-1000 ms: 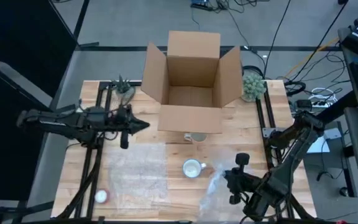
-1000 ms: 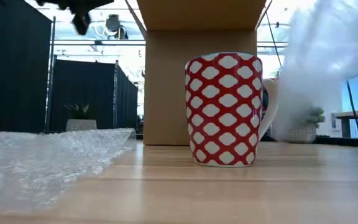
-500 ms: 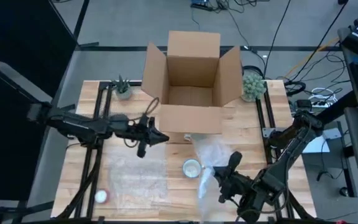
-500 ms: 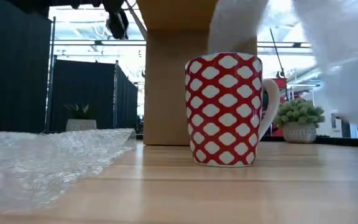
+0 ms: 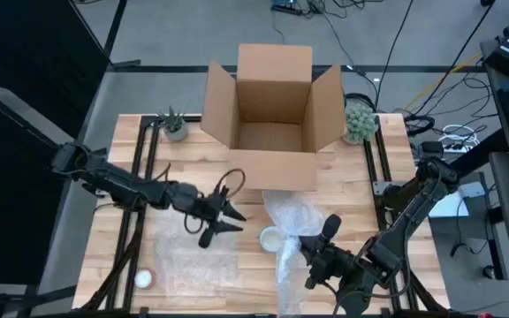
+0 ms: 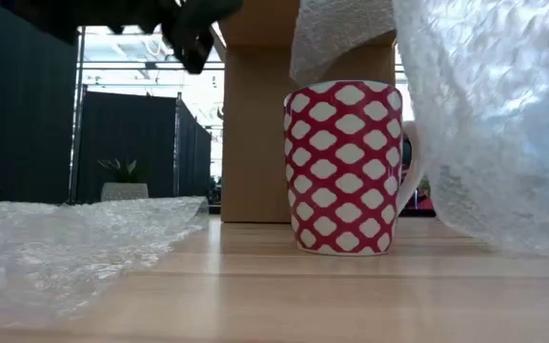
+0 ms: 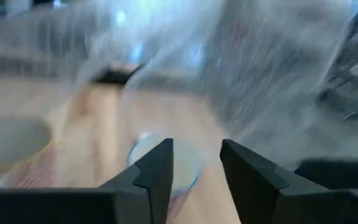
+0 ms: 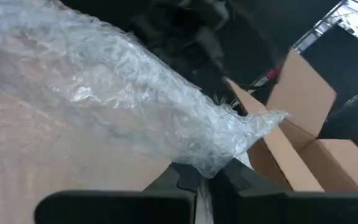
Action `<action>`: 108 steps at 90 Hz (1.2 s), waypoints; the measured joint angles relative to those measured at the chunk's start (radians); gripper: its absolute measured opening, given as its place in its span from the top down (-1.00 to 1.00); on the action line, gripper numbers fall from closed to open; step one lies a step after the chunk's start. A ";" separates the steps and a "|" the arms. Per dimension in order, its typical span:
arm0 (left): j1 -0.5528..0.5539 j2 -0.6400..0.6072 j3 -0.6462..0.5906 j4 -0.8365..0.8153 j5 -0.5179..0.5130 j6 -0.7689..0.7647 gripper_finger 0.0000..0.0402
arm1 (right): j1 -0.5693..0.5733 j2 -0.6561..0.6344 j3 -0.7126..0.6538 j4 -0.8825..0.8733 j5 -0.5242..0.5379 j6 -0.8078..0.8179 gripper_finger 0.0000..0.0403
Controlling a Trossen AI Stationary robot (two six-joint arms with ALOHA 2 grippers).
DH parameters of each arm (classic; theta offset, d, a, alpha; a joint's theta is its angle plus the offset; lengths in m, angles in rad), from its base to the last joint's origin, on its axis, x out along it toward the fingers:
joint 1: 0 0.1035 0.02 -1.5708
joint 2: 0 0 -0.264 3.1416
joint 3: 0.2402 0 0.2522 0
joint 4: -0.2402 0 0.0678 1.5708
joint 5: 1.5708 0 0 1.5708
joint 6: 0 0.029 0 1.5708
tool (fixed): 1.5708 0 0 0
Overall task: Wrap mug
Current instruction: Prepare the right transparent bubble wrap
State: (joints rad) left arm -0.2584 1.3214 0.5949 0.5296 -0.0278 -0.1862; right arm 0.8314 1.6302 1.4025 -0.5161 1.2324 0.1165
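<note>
Now bubble wrap (image 5: 292, 231) held up beside mug (image 6: 344, 168), left tool (image 5: 231, 215) nearer

I see the mug (image 6: 343, 168), red with a white diamond pattern, standing upright on the wood, handle to its right in the low view. A bubble wrap sheet (image 5: 292, 231) (clear, crumpled) is draped up beside it, one edge hanging behind its rim.

Even overhead light and soft shadows on the tabletop (image 5: 343, 177); the left wrist view is motion-blurred, the low view backlit.
</note>
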 joint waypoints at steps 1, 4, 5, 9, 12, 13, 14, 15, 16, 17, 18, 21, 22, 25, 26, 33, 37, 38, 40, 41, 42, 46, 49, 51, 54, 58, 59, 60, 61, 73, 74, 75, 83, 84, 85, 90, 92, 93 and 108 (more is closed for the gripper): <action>-0.003 0.001 0.000 -0.001 -0.024 0.006 0.33 | 0.000 0.000 0.000 0.003 0.000 0.000 1.00; -0.009 0.006 0.000 0.003 -0.079 0.017 0.32 | -0.001 0.000 0.000 0.017 0.000 -0.001 1.00; -0.009 0.009 0.000 0.007 -0.095 0.017 0.32 | -0.001 0.000 0.000 0.024 0.000 -0.001 1.00; -0.009 0.020 0.000 0.022 -0.148 0.016 0.32 | -0.002 0.000 0.000 0.047 0.001 -0.007 1.00; -0.008 0.026 0.000 0.023 -0.163 0.012 0.32 | -0.002 -0.001 0.000 0.062 0.001 -0.013 1.00; -0.007 0.028 0.000 0.024 -0.165 0.012 0.32 | -0.002 -0.001 0.000 0.070 0.001 -0.016 1.00; -0.006 0.031 0.000 0.025 -0.167 0.012 0.32 | -0.002 -0.001 0.000 0.078 0.001 -0.020 1.00; -0.005 0.034 0.000 0.027 -0.168 0.011 0.32 | -0.001 -0.001 0.000 0.087 0.001 -0.025 1.00; -0.005 0.037 0.000 0.031 -0.168 0.010 0.32 | -0.001 -0.001 0.000 0.096 0.001 -0.029 1.00; -0.004 0.040 0.000 0.034 -0.168 0.009 0.32 | -0.001 -0.001 0.000 0.105 0.001 -0.034 1.00; -0.003 0.044 0.000 0.037 -0.168 0.008 0.32 | -0.001 -0.001 0.000 0.113 0.001 -0.040 1.00; -0.003 0.053 0.000 0.042 -0.168 -0.006 0.32 | -0.001 -0.001 0.000 0.142 0.001 -0.060 1.00; -0.003 0.056 0.001 0.042 -0.168 -0.011 0.32 | -0.001 -0.001 0.000 0.153 0.001 -0.067 1.00; -0.004 0.067 0.001 0.042 -0.168 -0.027 0.32 | 0.000 -0.001 0.000 0.186 0.000 -0.090 1.00; -0.004 0.071 0.001 0.043 -0.168 -0.033 0.32 | 0.001 -0.001 0.000 0.197 0.000 -0.097 1.00; -0.004 0.107 0.001 0.081 -0.168 -0.041 0.32 | 0.003 -0.001 0.000 0.266 -0.001 -0.150 1.00; -0.004 0.127 0.001 0.122 -0.167 -0.041 0.32 | 0.008 -0.002 0.000 0.298 -0.001 -0.179 1.00; -0.004 0.132 0.001 0.131 -0.167 -0.040 0.32 | 0.008 -0.002 0.000 0.306 -0.001 -0.187 1.00; -0.004 0.142 0.001 0.152 -0.167 -0.034 0.32 | 0.009 -0.002 0.000 0.322 -0.001 -0.203 1.00; -0.004 0.147 0.001 0.164 -0.167 -0.030 0.32 | 0.009 -0.002 0.000 0.330 -0.001 -0.211 1.00; -0.004 0.153 0.001 0.177 -0.168 -0.024 0.32 | 0.009 -0.002 0.000 0.336 -0.002 -0.217 1.00; -0.004 0.178 0.001 0.228 -0.168 -0.003 0.32 | 0.009 -0.002 0.000 0.352 -0.003 -0.232 1.00; -0.004 0.195 0.001 0.266 -0.168 0.012 0.32 | 0.009 -0.002 0.000 0.361 -0.005 -0.235 1.00; -0.004 0.207 0.001 0.291 -0.169 0.015 0.32 | 0.009 -0.002 0.000 0.368 -0.006 -0.236 1.00; -0.002 0.222 0.001 0.336 -0.179 0.023 0.32 | 0.009 -0.002 0.000 0.375 -0.009 -0.237 1.00; 0.003 0.236 0.001 0.387 -0.188 0.037 0.32 | 0.011 -0.002 0.000 0.380 -0.025 -0.237 1.00; 0.004 0.238 0.001 0.397 -0.189 0.039 0.32 | 0.011 -0.002 0.000 0.380 -0.028 -0.237 1.00; 0.006 0.240 0.001 0.405 -0.190 0.039 0.32 | 0.011 -0.002 0.000 0.381 -0.030 -0.237 1.00; 0.007 0.242 0.001 0.414 -0.191 0.039 0.32 | 0.011 -0.002 0.000 0.381 -0.030 -0.237 1.00; 0.024 0.249 0.001 0.450 -0.193 0.044 0.32 | 0.014 -0.002 0.000 0.386 -0.033 -0.236 1.00; 0.026 0.249 0.001 0.453 -0.193 0.044 0.32 | 0.015 -0.002 0.000 0.386 -0.033 -0.236 1.00; 0.028 0.248 0.001 0.455 -0.193 0.044 0.32 | 0.015 -0.002 0.000 0.386 -0.033 -0.236 1.00; 0.036 0.248 0.001 0.485 -0.182 0.043 0.32 | 0.015 -0.002 0.000 0.384 -0.034 -0.236 1.00; 0.036 0.248 0.001 0.492 -0.175 0.043 0.32 | 0.015 -0.002 0.000 0.384 -0.034 -0.236 1.00; 0.036 0.248 0.001 0.501 -0.168 0.043 0.32 | 0.015 -0.002 0.000 0.383 -0.034 -0.235 1.00; 0.037 0.248 0.001 0.547 -0.114 0.042 0.32 | 0.015 -0.002 0.000 0.378 -0.034 -0.234 1.00; 0.036 0.248 0.001 0.565 -0.089 0.042 0.32 | 0.015 -0.002 0.000 0.377 -0.034 -0.234 1.00; 0.036 0.248 0.001 0.573 -0.077 0.041 0.32 | 0.015 -0.002 0.000 0.376 -0.034 -0.234 1.00; 0.025 0.248 0.001 0.644 0.048 0.035 0.32 | 0.012 -0.002 0.000 0.374 -0.033 -0.239 1.00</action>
State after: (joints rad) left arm -0.2334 1.5692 0.5957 1.1737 0.0199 -0.1507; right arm 0.8433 1.6283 1.4025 -0.1417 1.1992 -0.1221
